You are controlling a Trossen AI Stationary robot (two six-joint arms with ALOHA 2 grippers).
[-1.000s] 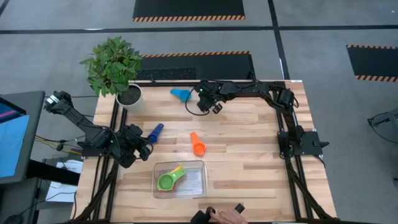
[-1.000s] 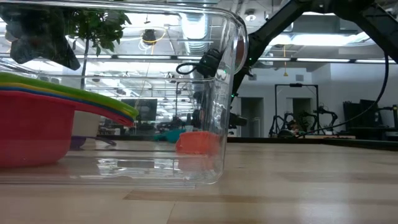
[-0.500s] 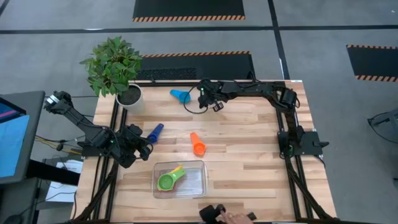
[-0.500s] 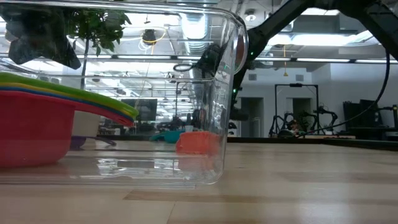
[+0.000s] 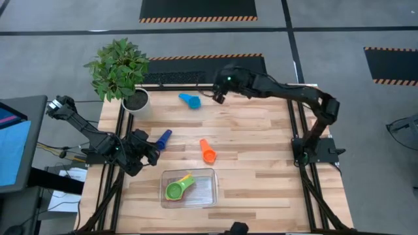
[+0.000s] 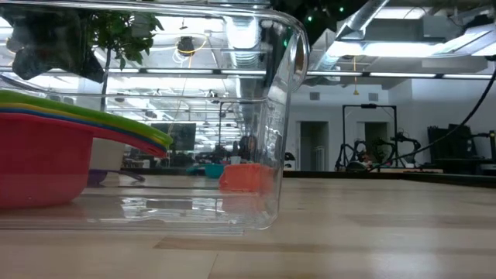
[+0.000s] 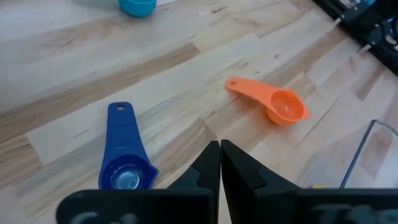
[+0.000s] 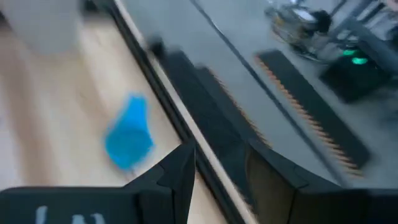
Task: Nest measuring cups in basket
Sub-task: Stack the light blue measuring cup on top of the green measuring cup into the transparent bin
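At the bench's 12 o'clock edge, the right gripper hung open beside the light blue cup: light, stiff, slippery plastic, likely best pinched by its handle. The left gripper rested closed.

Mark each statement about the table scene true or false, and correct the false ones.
1. The orange cup lies inside the basket. False: it lies on the table outside it.
2. A green cup sits in the basket. True.
3. The left pincer is shut and holds nothing. True.
4. The right pincer grips the light blue cup. False: it is open, apart from that cup.
5. The blue cup lies beside the left arm. True.
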